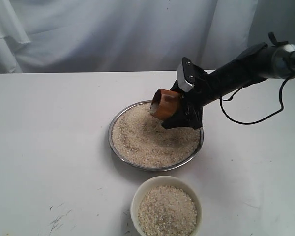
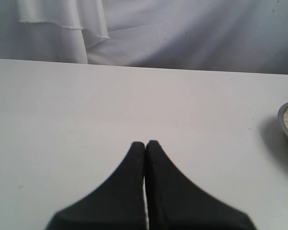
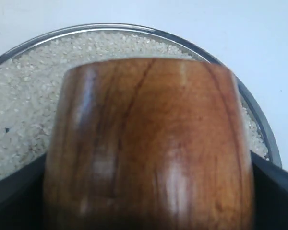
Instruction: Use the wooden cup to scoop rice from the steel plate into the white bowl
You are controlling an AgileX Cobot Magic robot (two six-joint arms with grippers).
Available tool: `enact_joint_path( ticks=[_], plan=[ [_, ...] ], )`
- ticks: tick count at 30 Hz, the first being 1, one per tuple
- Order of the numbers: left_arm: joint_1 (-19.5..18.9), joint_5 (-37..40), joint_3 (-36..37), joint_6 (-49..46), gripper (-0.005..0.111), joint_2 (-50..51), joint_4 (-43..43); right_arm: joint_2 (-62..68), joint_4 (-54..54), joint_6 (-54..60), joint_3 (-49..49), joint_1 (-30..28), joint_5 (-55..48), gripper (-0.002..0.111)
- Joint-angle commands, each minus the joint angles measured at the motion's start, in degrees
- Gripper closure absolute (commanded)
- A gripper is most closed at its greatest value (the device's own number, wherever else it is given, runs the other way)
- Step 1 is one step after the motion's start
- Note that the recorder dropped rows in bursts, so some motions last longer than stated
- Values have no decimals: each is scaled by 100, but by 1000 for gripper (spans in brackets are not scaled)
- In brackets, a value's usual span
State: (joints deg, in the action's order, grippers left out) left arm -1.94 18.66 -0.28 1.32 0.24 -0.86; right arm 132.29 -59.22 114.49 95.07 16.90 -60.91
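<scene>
The steel plate lies mid-table, filled with rice. My right gripper is shut on the wooden cup, holding it tipped on its side over the plate's far edge, mouth facing left. In the right wrist view the cup fills the frame between the black fingers, with rice and the plate rim beyond it. The white bowl stands at the front, holding rice. My left gripper is shut on nothing, above bare table, with the plate's edge off to one side.
A white cloth backdrop hangs behind the table. A black cable loops from the right arm over the table top. Small dark scuff marks show near the front left.
</scene>
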Motion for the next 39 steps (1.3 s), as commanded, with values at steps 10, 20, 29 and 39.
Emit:
enact_joint_path(
  ticks=[10,20,29,39],
  plan=[
    [15,-39,28,3,107,-24,6,-1291,-62,101,-227,-57,-567,108],
    [15,-39,28,3,107,-24,6,-2131,-397,228,-1265,-69,-486,108],
    [15,-39,28,3,107,-24,6,-2910,-1038,228,-2283,89,247,108],
    [15,-39,28,3,107,-24,6,-3463,-1203,161,-2854,416,906,108]
  ],
)
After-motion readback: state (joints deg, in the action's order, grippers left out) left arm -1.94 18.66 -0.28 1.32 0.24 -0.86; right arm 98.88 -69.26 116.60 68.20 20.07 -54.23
